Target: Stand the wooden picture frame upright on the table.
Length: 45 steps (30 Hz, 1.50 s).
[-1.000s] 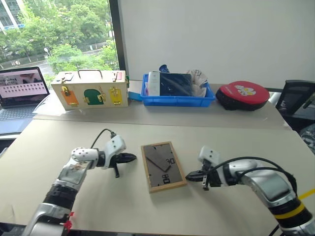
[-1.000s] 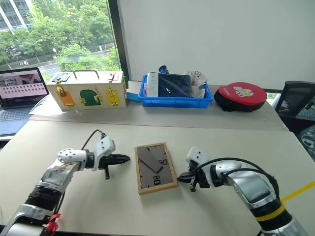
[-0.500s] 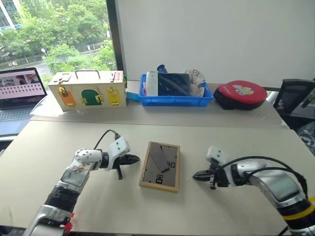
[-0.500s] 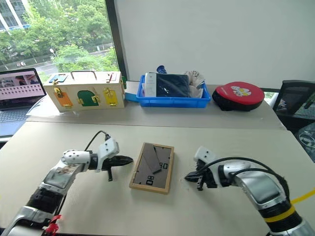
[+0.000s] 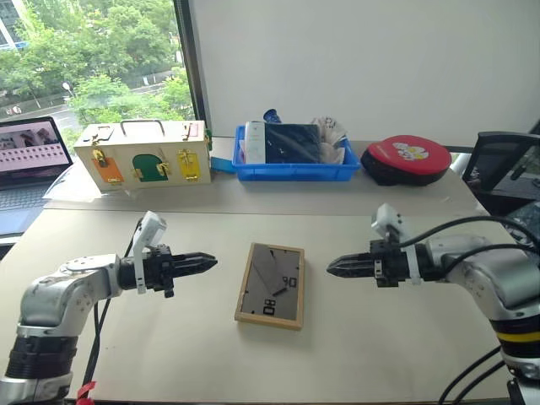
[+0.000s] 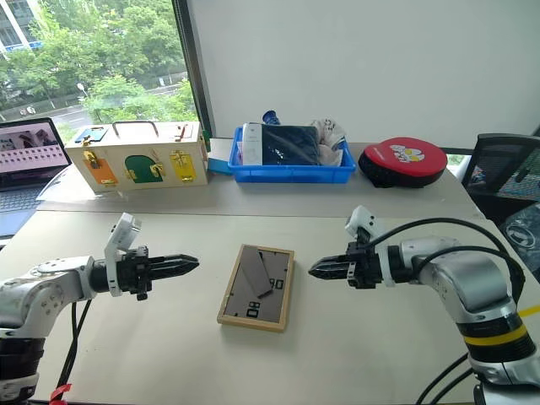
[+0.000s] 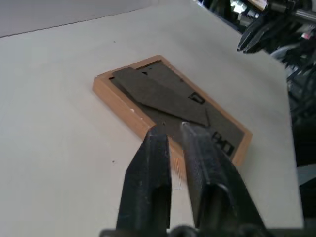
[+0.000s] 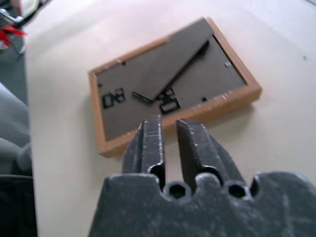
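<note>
Daylight from the window at the far left falls across the table, a broad beige top; the wooden picture frame lies flat on it, back panel up, about midway between the side edges and rather nearer the front edge, its grey stand folded against the dark panel and its long sides running roughly front to back with a slight tilt. The left gripper hangs above the table to the frame's left, pointing level toward it, apart from it; in its wrist view the two black fingers stand a narrow slit apart with nothing between them. The right gripper mirrors it from the frame's right side, also clear of the wood; its fingers are likewise parted by a slim gap and hold nothing. Along the far edge stand a cream wooden box with coloured doors, a blue bin full of oddments and a red round case; a laptop sits open by the far left corner.
</note>
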Motion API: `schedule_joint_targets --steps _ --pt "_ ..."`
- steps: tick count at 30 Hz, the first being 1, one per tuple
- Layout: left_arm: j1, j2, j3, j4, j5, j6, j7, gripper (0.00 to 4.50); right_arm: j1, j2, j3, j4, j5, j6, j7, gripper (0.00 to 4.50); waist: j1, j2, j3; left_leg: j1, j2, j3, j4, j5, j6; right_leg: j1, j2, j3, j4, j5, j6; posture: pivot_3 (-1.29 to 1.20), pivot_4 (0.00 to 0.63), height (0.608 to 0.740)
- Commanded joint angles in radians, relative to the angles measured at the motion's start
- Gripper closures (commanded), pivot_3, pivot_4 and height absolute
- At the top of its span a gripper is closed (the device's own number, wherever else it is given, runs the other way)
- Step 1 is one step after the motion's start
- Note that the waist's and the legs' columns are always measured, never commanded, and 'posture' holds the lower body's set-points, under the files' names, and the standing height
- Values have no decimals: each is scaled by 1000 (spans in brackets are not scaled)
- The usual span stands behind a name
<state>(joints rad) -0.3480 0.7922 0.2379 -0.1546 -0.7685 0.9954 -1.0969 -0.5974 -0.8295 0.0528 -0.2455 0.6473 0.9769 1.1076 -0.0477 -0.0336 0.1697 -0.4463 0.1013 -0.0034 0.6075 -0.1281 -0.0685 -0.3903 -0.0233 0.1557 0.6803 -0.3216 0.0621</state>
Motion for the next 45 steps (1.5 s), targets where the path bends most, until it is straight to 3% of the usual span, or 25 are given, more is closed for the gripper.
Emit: schedule_joint_targets --steps 1,6,8,14,18,32,37,45 --pt "2 48 33 -73 -80 84 13 2104 -78 41 42 27 9 11 9 2330 -5 0 0 0 0 0 0 0 0 0 0 0 0 0 0 0 150 723" --pt "43 148 18 -122 -109 123 -33 210 -159 135 140 130 -50 -17 -3 574 -4 0 0 0 0 0 -1 0 0 -1 0 -1 0 0 -4 0 150 723" --pt "55 187 22 -129 -113 124 -47 0 -181 191 174 201 -89 -40 -26 26 -4 0 0 -1 0 0 -2 0 0 -3 0 -1 0 1 -5 0 150 723" --pt "118 244 46 -155 -103 75 -64 0 -211 270 247 326 -154 -68 2 26 0 0 0 -4 0 0 -2 0 0 -6 0 -1 0 1 -7 0 150 723" --pt "144 238 53 -150 -88 66 -18 0 -226 289 265 354 -172 -71 27 26 5 0 0 -13 0 0 -1 0 -1 -15 0 -2 3 1 -7 0 150 723" --pt "157 214 4 -154 -77 32 33 0 -238 369 307 409 -233 -106 67 26 4 0 0 -13 0 0 -1 0 -1 -15 0 -2 3 1 -7 0 150 723" --pt "167 212 12 -148 -72 -14 6 0 -249 332 278 428 -279 -150 52 26 5 0 0 -13 0 0 -1 0 -1 -15 0 -2 3 1 -7 0 150 723" --pt "128 181 -5 -103 -63 -104 -51 0 -248 119 174 346 -259 -123 104 26 15 0 1 -13 0 0 -1 0 -1 -15 0 -2 3 1 -7 0 150 723"
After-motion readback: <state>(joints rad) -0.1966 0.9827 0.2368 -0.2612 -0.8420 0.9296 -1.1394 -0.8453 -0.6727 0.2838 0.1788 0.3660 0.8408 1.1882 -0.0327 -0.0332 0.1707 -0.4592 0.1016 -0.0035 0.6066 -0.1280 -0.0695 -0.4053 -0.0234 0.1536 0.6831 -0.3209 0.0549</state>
